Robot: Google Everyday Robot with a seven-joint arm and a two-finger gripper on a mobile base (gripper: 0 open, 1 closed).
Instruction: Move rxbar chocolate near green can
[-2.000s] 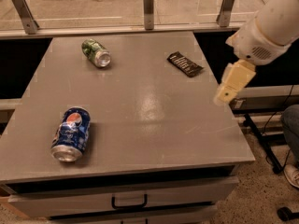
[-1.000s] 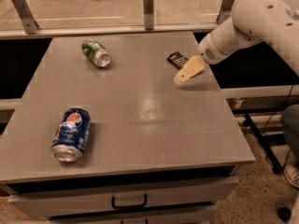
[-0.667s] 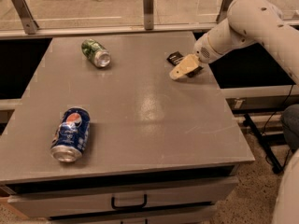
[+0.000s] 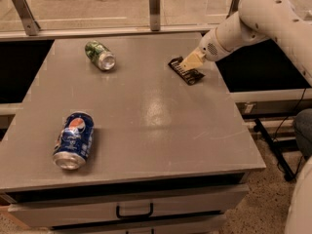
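While the hand (image 4: pixel 191 61) rests at the rxbar chocolate (image 4: pixel 187 72) on the bench (image 4: pixel 146 130), far right, whether it grips cannot be told. The green can (image 4: pixel 100 55) lies on its side far left, well apart; a shallow pinch may drop the flat bar.
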